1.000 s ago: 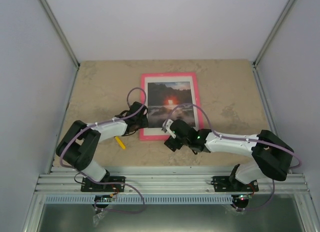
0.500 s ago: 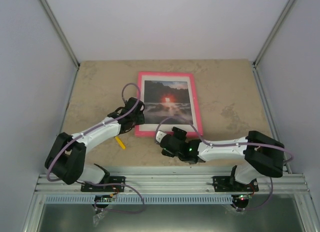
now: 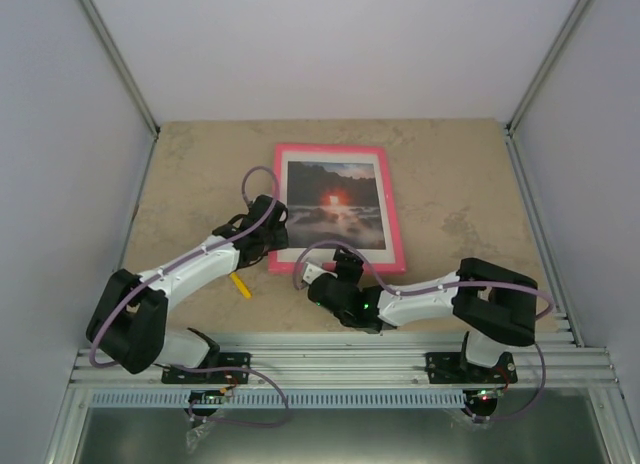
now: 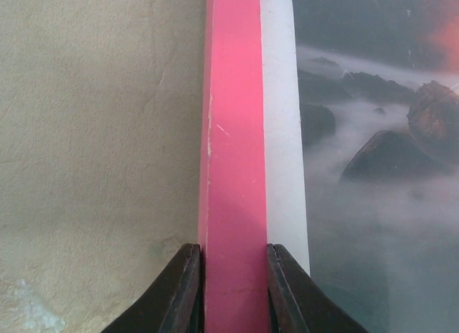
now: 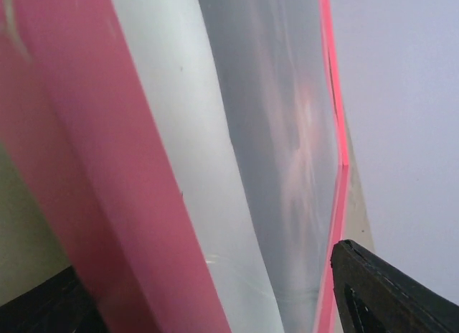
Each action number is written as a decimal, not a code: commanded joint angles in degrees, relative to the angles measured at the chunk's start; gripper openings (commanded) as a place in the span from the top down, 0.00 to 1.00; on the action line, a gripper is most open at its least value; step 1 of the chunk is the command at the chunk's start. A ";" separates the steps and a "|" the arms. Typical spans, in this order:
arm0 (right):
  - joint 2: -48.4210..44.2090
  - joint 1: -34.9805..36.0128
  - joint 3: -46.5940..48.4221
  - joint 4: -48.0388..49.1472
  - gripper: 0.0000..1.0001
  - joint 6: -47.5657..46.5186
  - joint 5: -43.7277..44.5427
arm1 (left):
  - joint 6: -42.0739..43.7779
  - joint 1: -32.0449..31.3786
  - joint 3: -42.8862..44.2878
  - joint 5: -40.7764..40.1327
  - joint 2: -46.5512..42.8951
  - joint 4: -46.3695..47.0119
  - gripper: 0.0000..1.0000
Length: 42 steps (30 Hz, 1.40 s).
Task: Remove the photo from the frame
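Observation:
The pink frame (image 3: 392, 199) lies flat on the stone table, with the photo (image 3: 333, 204) of rocks, mist and a red sun inside a white mat border. My left gripper (image 3: 273, 232) is shut on the frame's left bar (image 4: 233, 153); both dark fingers (image 4: 183, 293) press its sides. My right gripper (image 3: 322, 277) is at the frame's near edge, around its middle. In the right wrist view the frame (image 5: 93, 175) and glazed photo (image 5: 280, 146) fill the wide gap between its fingers (image 5: 380, 293), seen at a glancing angle. I cannot tell if they touch.
A small yellow piece (image 3: 241, 285) lies on the table (image 3: 190, 174) just near-left of the frame, beside my left forearm. White walls close the table at the left, right and back. The aluminium rail (image 3: 330, 366) runs along the near edge.
The frame shifted away and turned slightly a second ago, then stayed put. My left arm stretched out with it. My right gripper slid left along the frame's near edge.

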 commanded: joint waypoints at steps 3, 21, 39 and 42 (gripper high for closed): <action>5.53 0.39 2.42 9.81 0.33 -8.18 5.54 | -1.85 -0.95 2.24 2.85 -1.84 6.69 1.00; 1.92 0.41 0.05 19.09 0.99 -15.14 11.97 | -5.08 -0.95 0.10 0.62 -12.17 5.65 0.76; -19.27 0.40 2.25 14.98 0.99 1.75 6.25 | -10.47 -1.00 -5.56 -9.50 -47.55 1.86 0.31; -23.71 0.24 0.69 19.24 0.99 3.46 2.21 | -11.42 -1.01 -6.56 -9.29 -48.35 2.36 0.27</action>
